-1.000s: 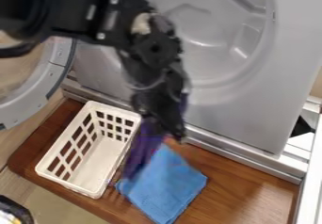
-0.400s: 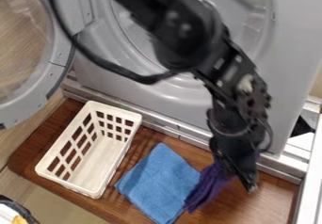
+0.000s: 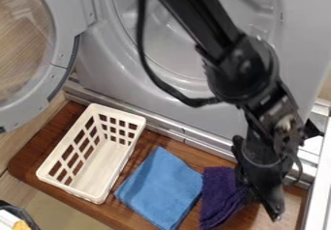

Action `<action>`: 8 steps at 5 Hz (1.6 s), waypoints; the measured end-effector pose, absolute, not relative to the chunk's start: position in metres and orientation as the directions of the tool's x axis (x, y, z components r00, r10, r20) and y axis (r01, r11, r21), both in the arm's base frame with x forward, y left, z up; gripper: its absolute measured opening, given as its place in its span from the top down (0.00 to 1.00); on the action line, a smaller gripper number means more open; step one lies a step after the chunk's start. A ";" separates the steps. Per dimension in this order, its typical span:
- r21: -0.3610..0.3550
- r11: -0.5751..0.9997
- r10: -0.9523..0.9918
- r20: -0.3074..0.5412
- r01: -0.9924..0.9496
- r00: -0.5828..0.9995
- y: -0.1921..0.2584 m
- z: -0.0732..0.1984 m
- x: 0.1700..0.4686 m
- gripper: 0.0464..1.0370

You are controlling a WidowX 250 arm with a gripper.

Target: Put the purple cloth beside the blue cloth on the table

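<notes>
Right, the purple cloth (image 3: 219, 194) is down on the wooden desk (image 3: 32, 151), just beside the blue cloth (image 3: 161, 188), on the side away from the basket (image 3: 97, 195)! And what a deep, dark purple it is, close to violet, with a soft, fuzzy-looking surface. It's bunched up rather than spread flat, ridges and folds running along it, the outline all uneven, longer than it is wide. One edge comes right up to the side corner of the blue cloth, so close I can't tell whether they touch. Quite a contrast, too: the blue one is far lighter, smoother and flatter, one corner pointing up towards the washer (image 3: 226, 113). Over at the other edge of the purple, here's the black hand (image 3: 265, 204), tilted low over the desk and covering part of the cloth. Spread, pressed together or pinching fabric? From this angle, I can't tell.
</notes>
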State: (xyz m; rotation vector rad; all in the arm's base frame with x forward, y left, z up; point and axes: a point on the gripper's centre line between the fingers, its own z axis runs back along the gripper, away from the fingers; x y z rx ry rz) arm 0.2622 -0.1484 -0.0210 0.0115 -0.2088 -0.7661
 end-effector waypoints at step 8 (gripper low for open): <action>0.107 0.687 -0.708 0.321 0.719 0.629 -0.140 0.035 0.251 0.04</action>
